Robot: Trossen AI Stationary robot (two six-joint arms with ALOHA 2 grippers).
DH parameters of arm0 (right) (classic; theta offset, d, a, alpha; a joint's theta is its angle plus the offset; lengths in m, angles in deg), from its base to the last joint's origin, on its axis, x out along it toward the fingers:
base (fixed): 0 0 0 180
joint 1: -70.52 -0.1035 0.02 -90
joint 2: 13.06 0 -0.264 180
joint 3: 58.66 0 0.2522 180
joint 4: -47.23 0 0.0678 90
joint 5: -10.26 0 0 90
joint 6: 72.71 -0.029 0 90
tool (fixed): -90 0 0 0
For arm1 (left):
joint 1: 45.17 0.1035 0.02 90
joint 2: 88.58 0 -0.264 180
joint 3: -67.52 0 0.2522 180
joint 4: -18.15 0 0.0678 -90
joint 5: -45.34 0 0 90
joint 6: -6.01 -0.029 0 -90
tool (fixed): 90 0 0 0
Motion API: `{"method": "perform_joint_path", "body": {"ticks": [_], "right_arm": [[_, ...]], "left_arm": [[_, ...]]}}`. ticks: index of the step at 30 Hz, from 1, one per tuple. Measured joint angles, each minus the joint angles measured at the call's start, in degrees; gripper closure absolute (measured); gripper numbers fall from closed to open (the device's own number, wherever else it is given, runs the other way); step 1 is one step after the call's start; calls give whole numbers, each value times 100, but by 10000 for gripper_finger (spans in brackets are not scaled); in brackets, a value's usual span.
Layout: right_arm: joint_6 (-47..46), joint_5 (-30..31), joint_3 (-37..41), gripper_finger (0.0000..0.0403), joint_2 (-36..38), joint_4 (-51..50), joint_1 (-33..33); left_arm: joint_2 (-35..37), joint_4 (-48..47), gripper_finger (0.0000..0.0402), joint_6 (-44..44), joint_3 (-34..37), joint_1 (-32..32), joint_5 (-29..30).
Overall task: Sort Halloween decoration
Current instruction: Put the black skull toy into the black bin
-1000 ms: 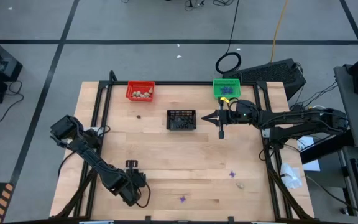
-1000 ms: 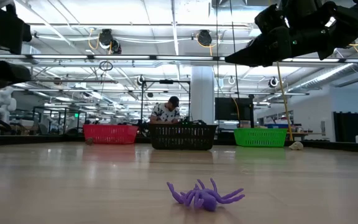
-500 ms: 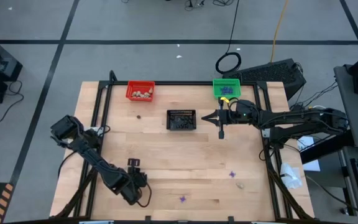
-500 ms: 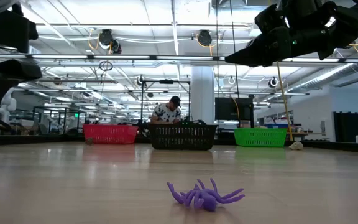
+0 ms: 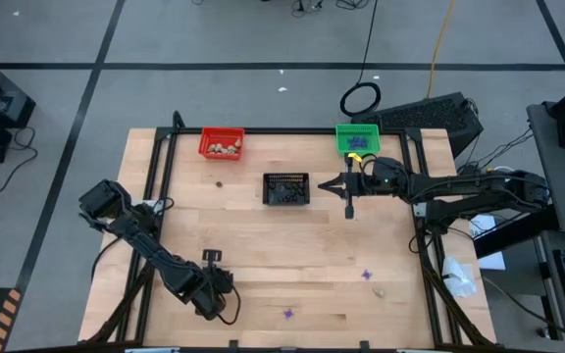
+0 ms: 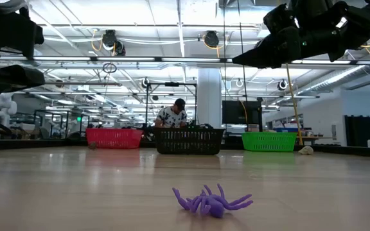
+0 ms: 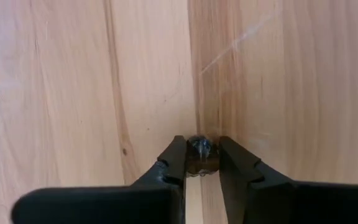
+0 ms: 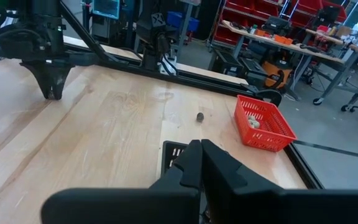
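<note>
Since a second ago, left tool (image 7: 202, 163) has narrowed, pinching a dark bit (image 7: 202, 149) on the tabletop (image 5: 263, 245) – so slight a hold could slip when lifted; right tool (image 5: 349, 210) hangs pressed together

Table layout, seen from above, for your reference.
You have three baskets near the far edge of the table (image 5: 263, 235): one basket (image 5: 221, 143) far left, one basket (image 5: 356, 138) far right, and a third basket (image 5: 286, 189) between them, set nearer the middle. A small loose bit (image 5: 218, 182) lies just in front of the far-left basket. The right pincer (image 5: 349, 210) hangs beside the middle basket, on its right. The left pincer (image 5: 209, 257) sits at the near left, down at the table, with a dark bit (image 7: 201, 149) between its fingers. Near the front edge lie a spiky trinket (image 5: 288, 315), a second spiky trinket (image 5: 366, 275) further right, and a lump (image 5: 380, 290) just beside that one.
</note>
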Motion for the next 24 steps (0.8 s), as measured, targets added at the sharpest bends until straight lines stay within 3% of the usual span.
{"method": "perform_joint_path", "body": {"ticks": [10, 18, 24], "right_arm": [[0, 0, 0, 403, -2, 7, 0], [-46, 0, 0, 403, -2, -52, -4], [-180, 0, 0, 403, -2, -93, -4]], "left_arm": [[-33, -440, 354, -2, -372, 213, -97], [224, -161, 354, -464, -518, 1045, 93], [390, 616, 354, -1180, -523, 1894, 728]]}}
